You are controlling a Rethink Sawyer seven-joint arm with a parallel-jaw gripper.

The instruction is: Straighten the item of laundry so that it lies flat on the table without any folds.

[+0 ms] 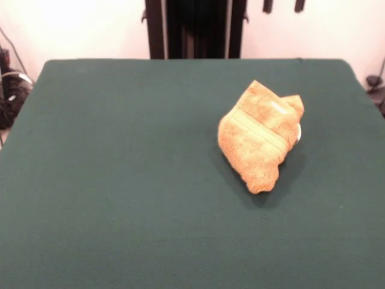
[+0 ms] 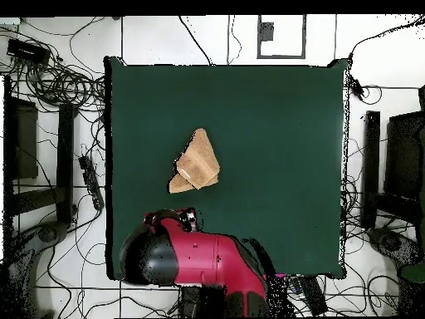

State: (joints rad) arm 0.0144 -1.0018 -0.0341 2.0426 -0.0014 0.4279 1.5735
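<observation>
The small orange-tan terry towel (image 1: 262,135) (image 2: 197,161) lies bunched and folded over itself on the large table covered in dark green felt-like cloth (image 1: 120,180) (image 2: 274,141). In the front view it sits right of centre, toward the far half; in the overhead view it is left of centre, just beyond the arm. Woven border bands run diagonally across its upper fold, and a bit of white shows at its right edge. No writing can be read anywhere. The gripper's (image 1: 283,6) two dark tips hang apart at the front view's top edge, clear of the towel. The red and black arm (image 2: 195,257) reaches over the table's robot-side edge in the overhead view.
</observation>
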